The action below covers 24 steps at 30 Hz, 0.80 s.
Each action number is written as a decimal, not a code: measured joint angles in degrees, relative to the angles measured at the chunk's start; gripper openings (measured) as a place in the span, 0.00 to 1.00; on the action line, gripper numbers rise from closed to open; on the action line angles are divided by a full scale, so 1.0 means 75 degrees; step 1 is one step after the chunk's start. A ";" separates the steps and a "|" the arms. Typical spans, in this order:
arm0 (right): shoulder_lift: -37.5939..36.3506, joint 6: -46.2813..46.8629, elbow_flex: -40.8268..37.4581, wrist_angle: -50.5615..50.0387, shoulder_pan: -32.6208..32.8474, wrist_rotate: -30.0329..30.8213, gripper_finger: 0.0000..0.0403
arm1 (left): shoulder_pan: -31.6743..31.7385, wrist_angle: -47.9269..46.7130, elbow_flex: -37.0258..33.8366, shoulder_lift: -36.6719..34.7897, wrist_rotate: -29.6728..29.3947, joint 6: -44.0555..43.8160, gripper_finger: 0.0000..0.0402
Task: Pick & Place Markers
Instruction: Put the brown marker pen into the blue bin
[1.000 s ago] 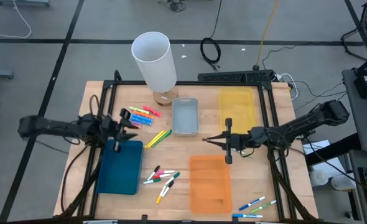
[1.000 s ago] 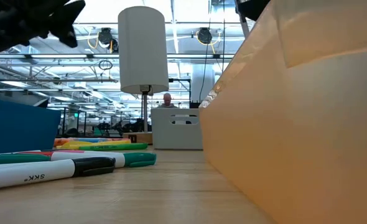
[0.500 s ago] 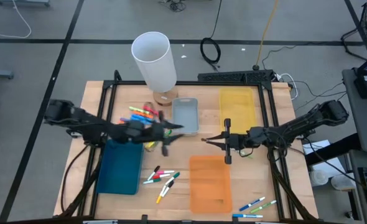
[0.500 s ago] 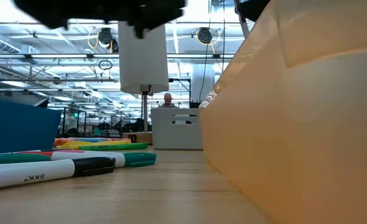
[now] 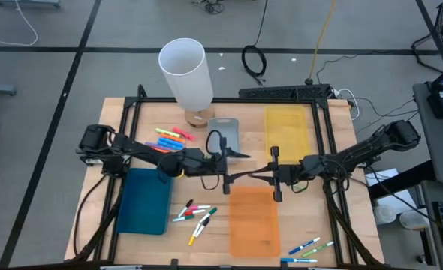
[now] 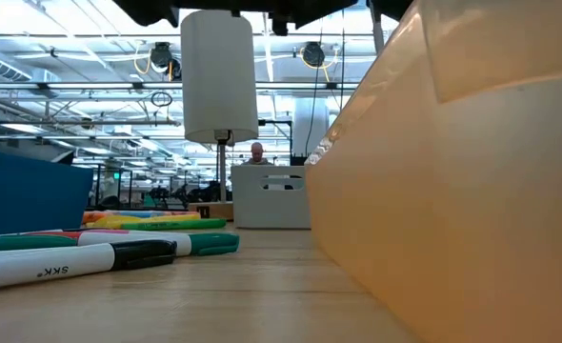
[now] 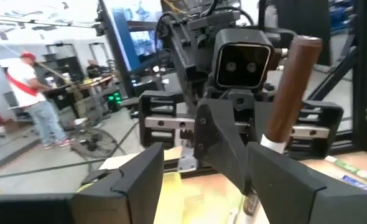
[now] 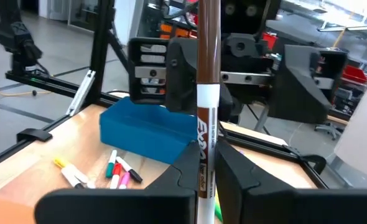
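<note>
A brown-capped, white-bodied dry-erase marker [image 8: 207, 124] is held upright, pinched between the closed fingers of the right end effector [image 5: 275, 173], which hangs over the middle of the wooden worktop [image 5: 334, 225], just beyond the far edge of the orange flat plastic tray [image 5: 254, 221]. The left end effector [image 5: 227, 166] has been stretched across the worktop to meet it; its fingers stand partly apart, and in the left wrist view the same marker [image 7: 288, 87] is seen just ahead of them, not yet between them.

The step in hand is judged to be a hand-over of this marker from right arm to left. For the next move, the left fingers would need to be brought around the marker's body and closed before the right grip is released; a misjudged approach could knock the marker askew.

The remaining markers are left on the worktop: a neon cluster [image 5: 173, 139] behind the dark blue flat tray [image 5: 145, 201], a mixed group [image 5: 195, 216] between the blue and orange trays, and a few [image 5: 305, 249] at the near right corner. A grey tray [image 5: 223, 129], a yellow tray [image 5: 286, 126] and a tall white cylinder [image 5: 185, 73] stand at the far side.
</note>
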 joint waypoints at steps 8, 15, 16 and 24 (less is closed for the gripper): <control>0.0003 0.0013 0.0002 0.0019 0.0054 0.0100 0.04 | -0.0154 -0.0925 0.0015 -0.0354 -0.0296 0.0357 0.52; -0.0003 0.0021 0.0005 0.0143 0.0063 0.0360 0.04 | -0.0192 -0.1900 0.0003 -0.0833 -0.0008 -0.0392 0.50; -0.0003 0.0020 0.0005 0.0164 0.0059 0.0349 0.04 | -0.0193 -0.1826 0.0003 -0.0829 0.0246 -0.0396 0.50; 0.0000 0.0030 0.0005 0.0229 0.0044 0.0308 0.04 | -0.0125 -0.0251 0.0009 -0.0188 0.0986 -0.0511 0.50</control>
